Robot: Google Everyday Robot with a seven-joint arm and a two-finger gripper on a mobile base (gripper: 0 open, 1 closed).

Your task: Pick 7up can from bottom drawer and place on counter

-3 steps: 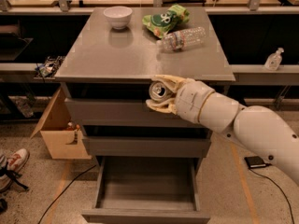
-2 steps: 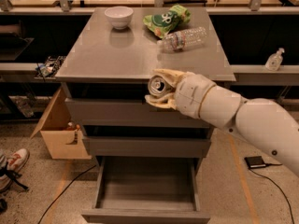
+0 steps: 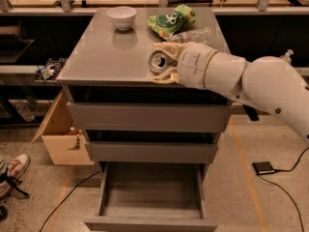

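Note:
My gripper (image 3: 161,62) is shut on the 7up can (image 3: 158,61), whose silver pull-tab top faces the camera. It holds the can over the front middle part of the counter (image 3: 106,57), the glossy grey top of the drawer cabinet. I cannot tell whether the can touches the surface. The bottom drawer (image 3: 150,197) is pulled open below and looks empty. My white arm (image 3: 251,81) reaches in from the right.
A white bowl (image 3: 121,17), a green crinkled snack bag (image 3: 171,21) and a clear water bottle (image 3: 195,35) lie at the back of the counter. A cardboard box (image 3: 60,139) stands left of the cabinet. A workbench runs behind.
My gripper has lifted the can from in front of the top drawer up and over the counter's front edge.

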